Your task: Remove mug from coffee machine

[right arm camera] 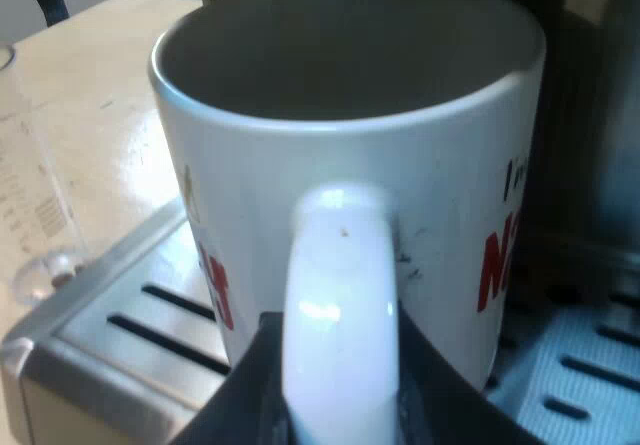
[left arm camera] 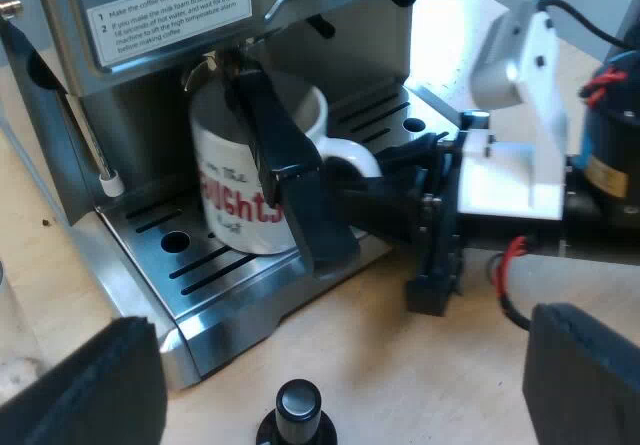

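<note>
Our right gripper (right arm camera: pixel 340 400) had closed snugly on the handle (right arm camera: pixel 338 265) of the white mug (right arm camera: pixel 400 195), which stood on the espresso machine's (left arm camera: pixel 150 65) drip tray (left arm camera: pixel 230 295), so we judged the lift-out not yet done, with our left gripper (left arm camera: pixel 335 370) wide open and empty.

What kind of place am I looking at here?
Most likely a robot test bench set up for coffee making, not a café: an espresso machine stands on a wooden table, a white mug sits on its drip tray, and the robot's right hand is at the mug's handle.
</note>
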Robot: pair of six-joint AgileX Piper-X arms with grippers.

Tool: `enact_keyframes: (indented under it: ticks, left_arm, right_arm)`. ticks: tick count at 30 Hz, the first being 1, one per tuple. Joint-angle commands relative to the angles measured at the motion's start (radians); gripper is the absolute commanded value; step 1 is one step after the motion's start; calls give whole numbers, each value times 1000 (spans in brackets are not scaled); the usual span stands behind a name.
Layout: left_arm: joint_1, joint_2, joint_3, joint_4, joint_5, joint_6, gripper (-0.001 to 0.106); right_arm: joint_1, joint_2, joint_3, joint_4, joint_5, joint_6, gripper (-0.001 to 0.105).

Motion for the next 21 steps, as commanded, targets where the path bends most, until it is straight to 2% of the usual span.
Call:
enact_keyframes:
  ticks: [1,12,17,21]
  left_arm:
    - [-2,-2,-7,-12,2,-7,87]
    - [-2,-2,-7,-12,9,-7,87]
    - [-2,-2,-7,-12,82,-7,87]
    - [-2,-2,-7,-12,131,-7,87]
  right_arm:
    - [2,-51,41,-29,7,-9,0]
    - [4,-246,205,-29,7,-9,0]
    - [8,-350,276,-29,7,-9,0]
    - [43,-448,328,-29,84,-9,0]
